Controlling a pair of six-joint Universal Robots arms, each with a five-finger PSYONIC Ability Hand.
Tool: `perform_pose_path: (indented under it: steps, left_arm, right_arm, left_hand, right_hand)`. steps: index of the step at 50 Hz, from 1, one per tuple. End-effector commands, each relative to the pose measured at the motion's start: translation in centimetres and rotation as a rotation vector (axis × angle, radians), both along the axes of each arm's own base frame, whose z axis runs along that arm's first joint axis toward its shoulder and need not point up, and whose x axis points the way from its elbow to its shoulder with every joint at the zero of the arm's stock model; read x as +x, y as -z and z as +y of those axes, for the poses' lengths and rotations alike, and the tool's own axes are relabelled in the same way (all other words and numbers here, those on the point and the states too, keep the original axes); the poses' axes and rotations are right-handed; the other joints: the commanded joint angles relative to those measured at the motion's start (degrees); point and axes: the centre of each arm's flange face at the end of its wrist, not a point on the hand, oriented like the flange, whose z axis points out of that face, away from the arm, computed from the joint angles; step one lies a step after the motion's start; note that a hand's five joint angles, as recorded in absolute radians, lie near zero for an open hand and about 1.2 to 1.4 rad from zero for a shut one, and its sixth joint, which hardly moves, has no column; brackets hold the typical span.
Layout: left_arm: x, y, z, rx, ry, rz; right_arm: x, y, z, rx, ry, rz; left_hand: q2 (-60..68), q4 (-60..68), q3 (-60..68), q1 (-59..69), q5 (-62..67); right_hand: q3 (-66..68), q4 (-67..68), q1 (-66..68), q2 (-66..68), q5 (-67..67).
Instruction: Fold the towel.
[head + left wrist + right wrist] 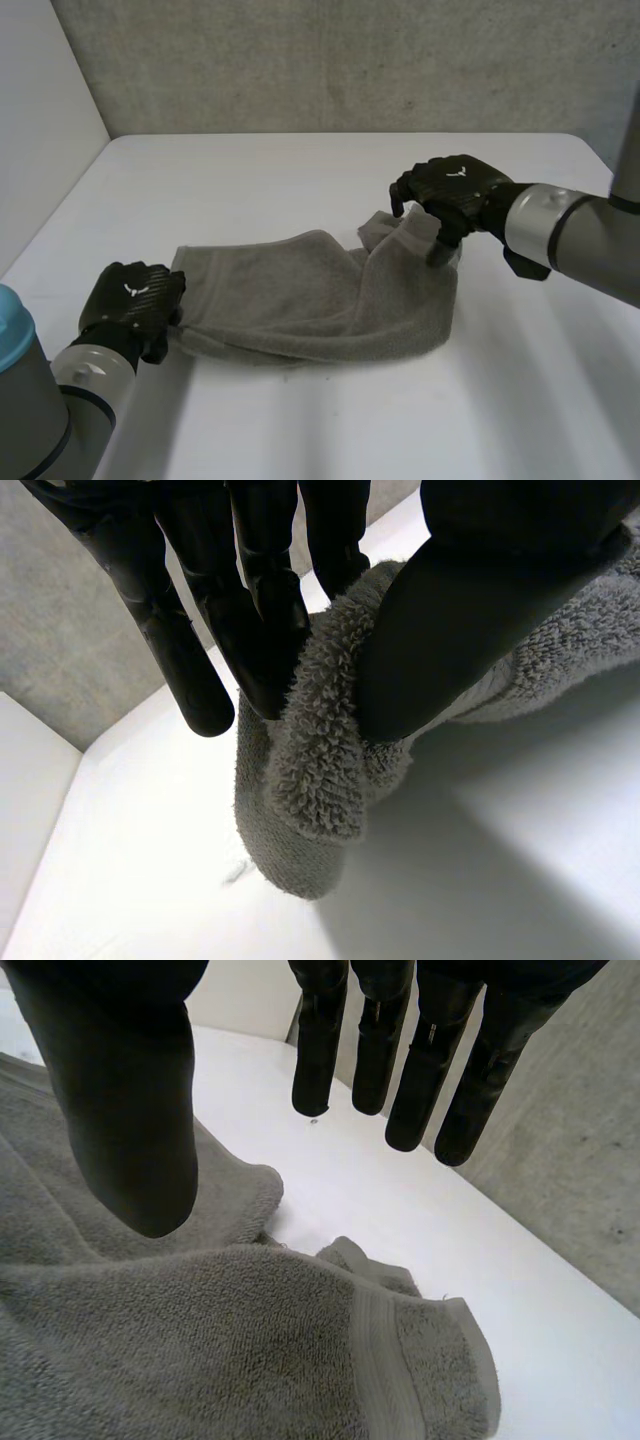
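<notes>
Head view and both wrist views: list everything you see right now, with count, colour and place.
towel: 1, grey, lying rumpled and partly doubled over on the middle of the table.
table: 1, white, under the towel and both hands.
wall: 1, grey, behind the table's far edge.
left arm: 1, grey with a light-blue cap, at the table's near left corner.
right arm: 1, grey, reaching in from the right side.
left robot hand: 1, black, at the towel's left end, thumb and fingers pinching its edge.
right robot hand: 1, black, over the towel's right end, fingers straight, gripping nothing.
</notes>
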Motion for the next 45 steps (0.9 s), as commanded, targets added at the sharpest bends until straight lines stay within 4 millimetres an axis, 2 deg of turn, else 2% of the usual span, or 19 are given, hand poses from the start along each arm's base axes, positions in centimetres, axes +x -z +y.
perform_pose_path:
  steps: [1, 7, 9, 18, 25, 27, 28, 29, 30, 31, 32, 34, 36, 37, 39, 40, 42, 43, 45]
  left_arm:
    - [0.1, -0.7, 0.6, -0.035, 0.019, -0.026]
    - [0.2, -1.2, 0.9, -0.051, 0.020, -0.019]
    - [0.2, -1.3, 0.8, -0.053, 0.020, -0.017]
    - [0.1, -1.5, 0.8, -0.062, 0.020, -0.013]
    - [0.0, -1.9, 0.5, -0.078, 0.023, -0.001]
    - [0.0, -2.0, 0.5, -0.081, 0.022, 0.001]
    - [-0.1, -2.1, 0.4, -0.085, 0.023, 0.003]
    - [-0.1, -2.1, 0.4, -0.085, 0.023, 0.003]
    - [-0.1, -2.2, 0.3, -0.089, 0.023, 0.005]
    - [-0.2, -2.4, 0.3, -0.094, 0.021, 0.006]
    - [-0.2, -2.4, 0.3, -0.094, 0.021, 0.006]
    - [-0.4, -2.7, 0.0, -0.112, 0.023, 0.014]
    - [-0.4, -3.0, -0.2, -0.121, 0.021, 0.020]
    - [-0.4, -3.0, -0.2, -0.121, 0.021, 0.020]
    - [-0.7, -4.0, -1.0, -0.161, 0.012, 0.039]
    - [-0.7, -4.0, -1.0, -0.161, 0.012, 0.039]
    - [-0.8, -5.3, -1.8, -0.206, 0.002, 0.062]
    - [-0.8, -5.3, -1.8, -0.206, 0.002, 0.062]
    - [-1.0, -6.8, -2.7, -0.264, -0.009, 0.096]
  right_arm:
    - [3.4, 2.5, -2.8, 0.054, -0.071, 0.047]
    - [4.8, 5.1, -4.8, 0.058, -0.093, 0.085]
    - [5.3, 6.9, -6.1, 0.066, -0.090, 0.096]
    - [5.5, 11.6, -7.9, 0.089, -0.045, 0.150]
    - [5.5, 12.4, -7.9, 0.072, -0.048, 0.188]
    - [5.5, 12.3, -7.9, 0.067, -0.050, 0.191]
    - [5.5, 12.1, -8.0, 0.057, -0.052, 0.193]
    - [5.5, 12.1, -8.0, 0.057, -0.052, 0.193]
    - [5.5, 11.4, -8.0, 0.037, -0.053, 0.188]
    - [5.6, 10.5, -8.0, 0.018, -0.054, 0.183]
    - [5.6, 10.5, -8.0, 0.018, -0.054, 0.183]
    - [5.5, 7.4, -7.9, -0.040, -0.049, 0.156]
    - [5.2, 5.7, -7.7, -0.061, -0.040, 0.134]
    - [5.2, 5.7, -7.7, -0.061, -0.040, 0.134]
    - [4.4, 1.7, -7.2, -0.105, -0.012, 0.089]
    - [4.4, 1.7, -7.2, -0.105, -0.012, 0.089]
    - [3.0, -2.1, -6.0, -0.122, 0.017, 0.036]
    - [3.0, -2.1, -6.0, -0.122, 0.017, 0.036]
    - [0.3, -5.1, -4.7, -0.135, 0.065, 0.028]
  left_hand:
    - [10.50, 10.23, 10.35, 13.06, 12.25]
    - [10.50, 10.23, 10.35, 13.06, 12.25]
    - [10.50, 10.23, 10.35, 13.06, 12.25]
    - [10.50, 10.23, 10.35, 13.06, 12.25]
    - [10.50, 10.23, 10.35, 13.06, 12.25]
    - [10.50, 10.23, 10.35, 13.06, 12.25]
    - [10.50, 10.23, 10.35, 13.06, 12.25]
    - [10.50, 10.23, 10.35, 13.06, 12.25]
    - [10.50, 10.23, 10.35, 13.06, 12.25]
    - [10.50, 10.23, 10.35, 13.06, 12.25]
    - [10.50, 10.23, 10.35, 13.06, 12.25]
    - [10.50, 10.23, 10.35, 13.06, 12.25]
    - [10.50, 10.23, 10.35, 13.06, 12.25]
    - [10.50, 10.23, 10.35, 13.06, 12.25]
    - [10.50, 10.23, 10.35, 13.06, 12.25]
    - [10.50, 10.23, 10.35, 13.06, 12.25]
    - [10.50, 10.23, 10.35, 13.06, 12.25]
    - [10.50, 10.23, 10.35, 13.06, 12.25]
    - [10.50, 10.23, 10.35, 13.06, 12.25]
  right_hand:
    - [0.63, 0.72, 0.28, 0.88, 0.05]
    - [0.46, 0.55, 0.10, 0.70, -0.12]
    - [0.46, 0.55, 0.10, 0.70, -0.12]
    - [1.63, 1.72, 1.28, 1.88, 1.05]
    - [12.90, 12.99, 12.54, 13.14, 12.32]
    - [19.64, 19.72, 19.28, 19.88, 19.05]
    - [34.46, 34.55, 34.10, 34.70, 33.88]
    - [34.61, 34.69, 34.25, 34.85, 34.02]
    - [46.77, 46.85, 46.41, 47.01, 46.18]
    - [49.33, 49.41, 48.97, 49.57, 48.74]
    - [49.35, 49.44, 48.99, 49.59, 48.77]
    - [49.35, 49.44, 48.99, 49.59, 48.77]
    - [49.35, 49.44, 48.99, 49.59, 48.77]
    - [49.35, 49.44, 48.99, 49.59, 48.77]
    - [49.35, 49.44, 48.99, 49.59, 48.77]
    - [49.35, 49.44, 48.99, 49.59, 48.77]
    - [49.35, 49.44, 48.99, 49.59, 48.77]
    - [49.35, 49.44, 48.99, 49.59, 48.77]
    - [49.35, 49.44, 48.99, 49.59, 48.77]
